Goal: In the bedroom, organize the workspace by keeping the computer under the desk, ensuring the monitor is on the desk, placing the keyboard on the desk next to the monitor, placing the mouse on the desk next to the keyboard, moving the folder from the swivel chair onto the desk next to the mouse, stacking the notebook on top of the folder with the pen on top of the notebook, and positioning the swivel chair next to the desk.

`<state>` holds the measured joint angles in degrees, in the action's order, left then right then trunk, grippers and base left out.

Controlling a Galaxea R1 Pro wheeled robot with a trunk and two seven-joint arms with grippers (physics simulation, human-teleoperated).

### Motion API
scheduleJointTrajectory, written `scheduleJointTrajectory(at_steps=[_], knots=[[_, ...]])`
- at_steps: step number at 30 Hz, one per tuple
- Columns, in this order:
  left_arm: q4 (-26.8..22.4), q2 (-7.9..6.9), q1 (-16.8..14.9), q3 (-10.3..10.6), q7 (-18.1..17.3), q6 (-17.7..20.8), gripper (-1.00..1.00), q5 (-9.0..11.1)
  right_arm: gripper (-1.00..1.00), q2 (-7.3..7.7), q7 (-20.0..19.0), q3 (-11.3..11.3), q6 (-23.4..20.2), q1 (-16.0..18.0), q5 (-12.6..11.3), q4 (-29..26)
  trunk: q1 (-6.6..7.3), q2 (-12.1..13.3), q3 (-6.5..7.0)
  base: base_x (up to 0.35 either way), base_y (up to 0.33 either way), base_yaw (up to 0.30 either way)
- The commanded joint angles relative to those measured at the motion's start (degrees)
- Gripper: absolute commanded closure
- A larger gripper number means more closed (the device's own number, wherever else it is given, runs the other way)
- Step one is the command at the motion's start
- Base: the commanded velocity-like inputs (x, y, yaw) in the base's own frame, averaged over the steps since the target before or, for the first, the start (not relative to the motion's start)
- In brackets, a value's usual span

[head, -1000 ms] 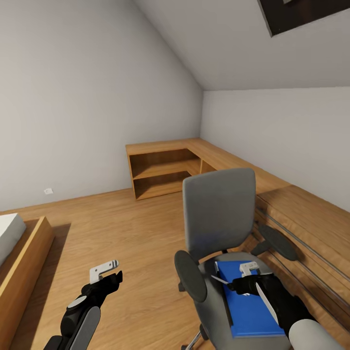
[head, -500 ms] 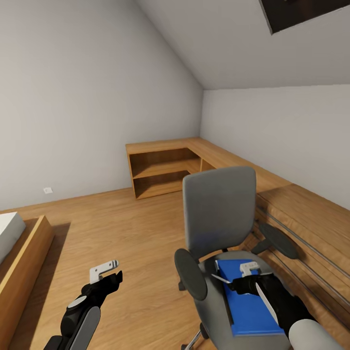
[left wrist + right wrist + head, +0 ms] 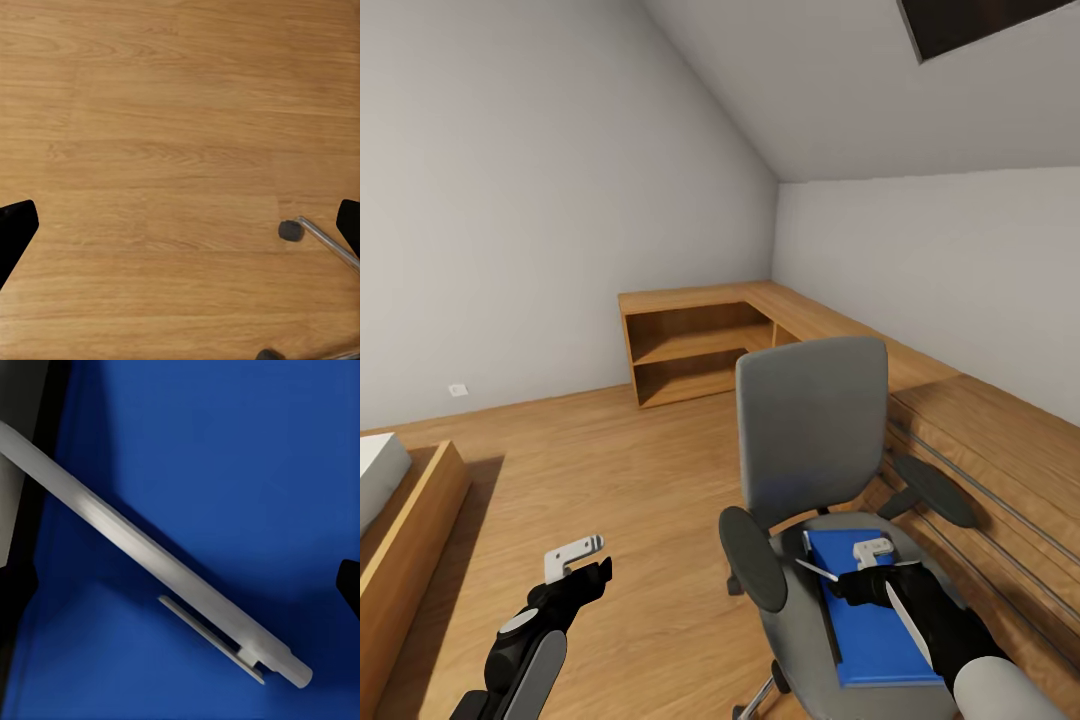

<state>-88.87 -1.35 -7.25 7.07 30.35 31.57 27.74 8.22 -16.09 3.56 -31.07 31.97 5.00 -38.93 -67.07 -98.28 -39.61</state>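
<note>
Right claw over pen; folder on swivel chair.

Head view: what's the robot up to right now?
The right gripper is low over the blue folder lying on the swivel chair seat. The right wrist view looks straight down at a pale grey pen on the folder, the dark fingertips set wide apart at the picture's edges, so it looks open. The left gripper hangs open over bare wooden floor, holding nothing.
</note>
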Motion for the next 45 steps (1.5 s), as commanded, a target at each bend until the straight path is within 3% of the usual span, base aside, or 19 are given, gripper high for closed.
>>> scheduleJointTrajectory(at_steps=[1, 5, 10, 19, 23, 45], knots=[[-0.1, -0.06, 0.0, 0.1, 0.6, 0.1, -1.0, 0.6, -1.0, 0.04, -0.4, 0.1, -0.2, 0.0, 0.5, -0.1, 0.0, 0.0, -0.06, 0.0, 0.0, 0.0], [-0.1, -0.06, 0.0, 0.1, 0.6, 0.1, -1.0, 0.6, -1.0, 0.04, -0.4, 0.2, -0.2, 0.0, 0.5, -0.1, 0.0, 0.0, -0.06, 0.0, 0.0, 0.0], [-0.1, -0.03, 0.0, 0.1, 0.6, 0.1, -1.0, 0.6, -1.0, -0.01, -0.4, 0.2, -0.2, 0.0, 0.5, -0.1, -1.1, -2.0, -0.96, 0.0, 0.0, 0.0], [-0.1, 0.01, 0.0, 0.1, 0.6, 0.1, -1.0, 0.6, -1.0, -0.04, -0.4, 0.2, -0.2, 0.0, 0.5, -0.1, -1.1, -2.0, -0.96, 0.0, 0.0, 0.0], [-0.1, 0.03, 0.0, 0.1, 0.6, 0.1, -1.0, 0.6, -1.0, -0.04, -0.4, 0.2, -0.2, 0.0, 0.5, -0.1, -1.98, -3.7, -1.68, 0.0, 0.0, 0.0], [-0.1, 0.03, 0.0, 0.1, 0.7, 0.1, -1.0, 0.6, -1.0, -0.01, -0.4, 0.3, -0.2, 0.0, 0.5, -0.1, -1.98, -3.7, -1.68, 0.0, 0.0, 0.0]])
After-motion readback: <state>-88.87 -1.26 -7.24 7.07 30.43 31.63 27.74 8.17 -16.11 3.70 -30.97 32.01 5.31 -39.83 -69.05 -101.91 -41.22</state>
